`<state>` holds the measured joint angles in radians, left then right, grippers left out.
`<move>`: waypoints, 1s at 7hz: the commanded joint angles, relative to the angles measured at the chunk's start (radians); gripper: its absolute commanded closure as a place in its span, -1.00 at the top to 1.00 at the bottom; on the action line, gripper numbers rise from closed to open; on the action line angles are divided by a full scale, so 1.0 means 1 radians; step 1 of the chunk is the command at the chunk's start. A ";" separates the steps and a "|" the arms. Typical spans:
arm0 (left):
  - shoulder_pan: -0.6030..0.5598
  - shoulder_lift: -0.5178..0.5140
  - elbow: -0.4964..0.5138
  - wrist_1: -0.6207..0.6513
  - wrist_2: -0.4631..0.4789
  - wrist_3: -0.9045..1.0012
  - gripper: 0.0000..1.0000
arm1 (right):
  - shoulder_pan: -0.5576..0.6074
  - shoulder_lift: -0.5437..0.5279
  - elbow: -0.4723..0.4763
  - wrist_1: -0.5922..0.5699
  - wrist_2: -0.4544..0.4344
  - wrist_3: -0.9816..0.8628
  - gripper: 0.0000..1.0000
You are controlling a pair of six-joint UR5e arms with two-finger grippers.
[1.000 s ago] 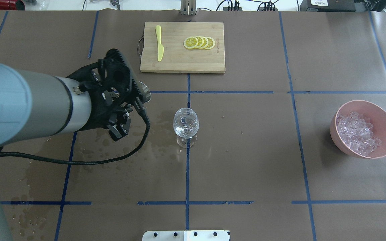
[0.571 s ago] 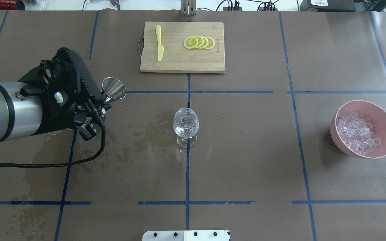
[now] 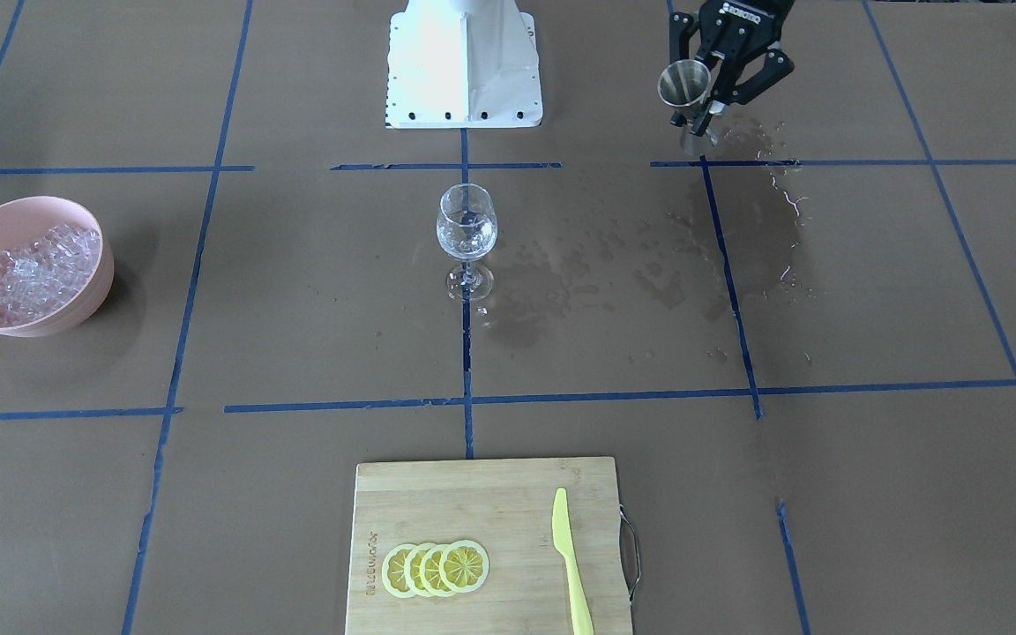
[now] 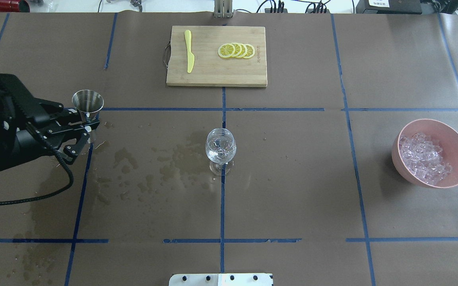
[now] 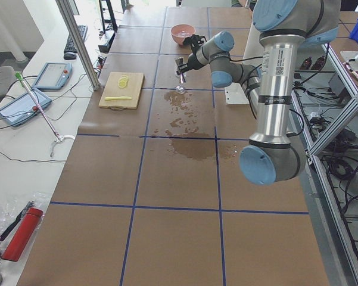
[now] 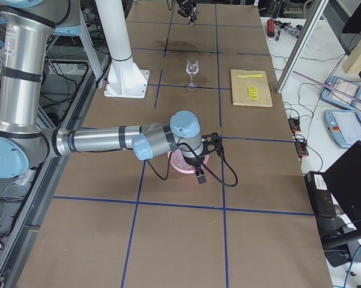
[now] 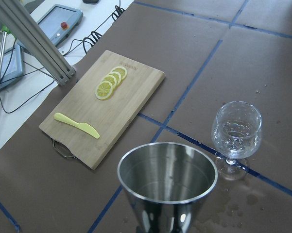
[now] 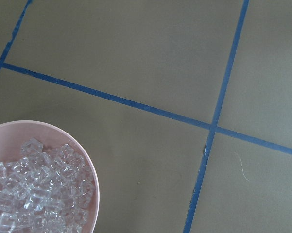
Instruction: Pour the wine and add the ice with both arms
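Observation:
My left gripper (image 4: 90, 129) is shut on a steel jigger (image 4: 88, 103), held upright at the table's left, well away from the stemmed glass (image 4: 221, 149). The left wrist view looks into the jigger (image 7: 167, 170), and no liquid shows inside. The glass (image 3: 466, 229) stands at the centre with clear wine filling about half its bowl. The ice (image 4: 424, 159) is heaped in a pink bowl (image 4: 457, 139) at the right. My right gripper (image 6: 199, 173) hangs beside that bowl, seen only in the exterior right view, so I cannot tell whether it is open or shut.
A bamboo cutting board (image 4: 216, 75) at the far centre carries lemon slices (image 4: 237, 50) and a yellow knife (image 4: 189, 51). Dark wet stains (image 4: 165, 163) spread over the brown paper between jigger and glass. The white robot base (image 3: 464, 62) sits at the near edge.
The left arm has drawn back to the left, away from the glass. The jigger it holds has turned from tilted to upright.

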<state>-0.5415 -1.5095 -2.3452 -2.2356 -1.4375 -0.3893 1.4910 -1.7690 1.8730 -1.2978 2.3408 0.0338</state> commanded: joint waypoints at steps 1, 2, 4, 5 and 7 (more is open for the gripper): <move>0.002 0.165 0.281 -0.594 0.139 -0.026 -1.00 | 0.000 -0.001 0.000 0.000 0.000 0.002 1.00; 0.011 0.167 0.332 -0.630 0.207 -0.077 -1.00 | 0.000 -0.001 0.000 0.000 0.000 0.002 1.00; 0.064 0.164 0.401 -0.657 0.335 -0.182 -1.00 | 0.000 -0.001 0.000 0.000 0.000 0.002 1.00; 0.169 0.166 0.446 -0.671 0.493 -0.280 -1.00 | 0.000 -0.001 0.002 0.000 0.000 0.003 1.00; 0.254 0.166 0.513 -0.671 0.564 -0.457 -1.00 | 0.000 -0.001 0.002 0.000 0.000 0.003 1.00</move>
<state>-0.3392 -1.3441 -1.8725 -2.9041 -0.9241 -0.7398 1.4910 -1.7702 1.8744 -1.2978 2.3408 0.0366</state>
